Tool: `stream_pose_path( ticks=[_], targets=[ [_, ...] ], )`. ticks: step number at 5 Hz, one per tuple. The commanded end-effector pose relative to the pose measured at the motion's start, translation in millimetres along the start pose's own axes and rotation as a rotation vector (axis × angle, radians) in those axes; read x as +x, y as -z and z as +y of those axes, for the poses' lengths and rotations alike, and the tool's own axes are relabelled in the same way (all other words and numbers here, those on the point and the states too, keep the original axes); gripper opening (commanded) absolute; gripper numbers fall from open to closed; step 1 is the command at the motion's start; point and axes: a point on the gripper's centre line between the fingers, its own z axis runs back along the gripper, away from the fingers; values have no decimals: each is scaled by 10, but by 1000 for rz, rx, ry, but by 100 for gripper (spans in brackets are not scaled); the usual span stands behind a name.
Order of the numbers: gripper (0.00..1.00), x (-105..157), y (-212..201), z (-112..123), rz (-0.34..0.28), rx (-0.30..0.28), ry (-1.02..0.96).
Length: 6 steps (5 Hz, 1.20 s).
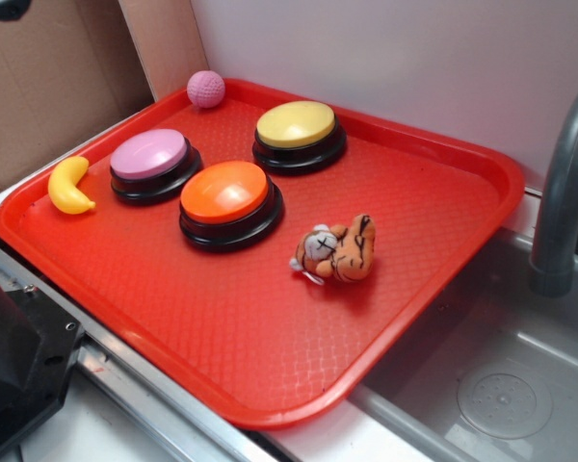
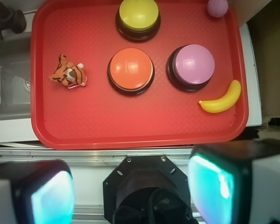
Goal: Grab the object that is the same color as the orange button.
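- The small orange plush tiger (image 1: 337,250) lies on its side on the red plastic tray (image 1: 270,356), right of the large orange domed button (image 1: 229,197), apart from it.
- The gripper (image 2: 130,186), seen from the wrist, hangs above the tray's near edge, fingers spread wide, holding nothing.

In the wrist view the gripper (image 2: 133,186) fills the bottom of the frame, its two fingers (image 2: 46,196) at lower left and lower right spread wide apart with nothing between them. The black base of the arm sits at bottom centre between them.
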Motion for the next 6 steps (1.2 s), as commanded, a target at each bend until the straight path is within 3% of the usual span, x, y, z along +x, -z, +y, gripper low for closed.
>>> stream_pose_path(
  ticks=[1, 5, 6],
  targets=[
    [100, 0, 0, 0, 0, 0, 0],
    [100, 516, 303, -361, -160, 16, 493],
    [100, 661, 453, -466, -190, -51, 607]
  ],
)
